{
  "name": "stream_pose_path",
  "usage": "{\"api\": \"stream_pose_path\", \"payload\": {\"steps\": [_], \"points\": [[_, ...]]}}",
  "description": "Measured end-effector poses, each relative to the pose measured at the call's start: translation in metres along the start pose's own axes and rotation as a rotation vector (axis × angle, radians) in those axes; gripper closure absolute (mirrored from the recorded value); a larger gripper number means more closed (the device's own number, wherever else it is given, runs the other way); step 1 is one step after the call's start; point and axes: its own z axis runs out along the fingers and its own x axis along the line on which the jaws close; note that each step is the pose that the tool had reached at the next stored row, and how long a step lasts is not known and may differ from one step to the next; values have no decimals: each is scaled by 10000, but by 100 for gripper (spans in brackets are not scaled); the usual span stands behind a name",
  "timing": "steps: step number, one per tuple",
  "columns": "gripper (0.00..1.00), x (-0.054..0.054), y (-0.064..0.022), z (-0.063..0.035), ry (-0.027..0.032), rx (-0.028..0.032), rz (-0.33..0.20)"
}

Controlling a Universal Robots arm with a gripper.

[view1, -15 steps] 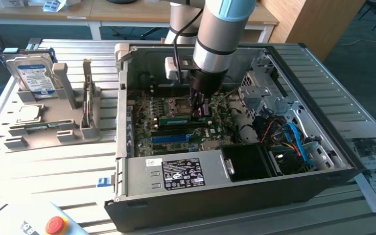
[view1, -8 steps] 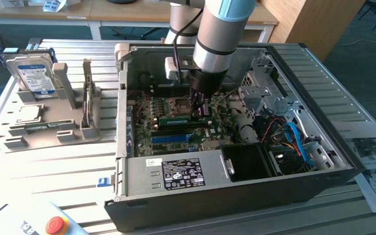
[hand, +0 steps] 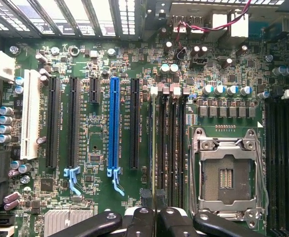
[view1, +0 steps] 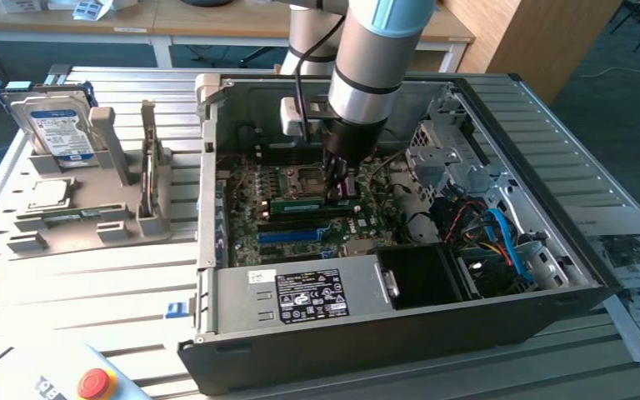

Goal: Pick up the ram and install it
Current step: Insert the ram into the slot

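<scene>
The ram (view1: 296, 204) is a slim green stick standing on edge among the memory slots, just in front of the processor socket (view1: 307, 177) inside the open computer case (view1: 332, 350). My gripper (view1: 339, 193) reaches straight down into the case and is shut on the ram near one end. In the wrist view the ram (hand: 152, 148) appears edge-on as a thin line along the memory slots beside the socket (hand: 227, 175). The black fingertips (hand: 146, 200) of my gripper (hand: 154, 201) pinch it from both sides. I cannot tell whether the stick is seated in its slot.
A grey fixture (view1: 120, 221) at the exterior view's left holds a silver hard drive (view1: 59, 129) and a small square processor chip (view1: 47, 193). The power supply (view1: 297, 296), drive cage (view1: 453, 150) and cables (view1: 498, 233) crowd the case. A red button (view1: 96, 383) sits near the front.
</scene>
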Motion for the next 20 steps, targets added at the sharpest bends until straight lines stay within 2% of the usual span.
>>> {"api": "stream_pose_path", "payload": {"steps": [20], "points": [[88,-3,-1,12,-4,-2,53]]}}
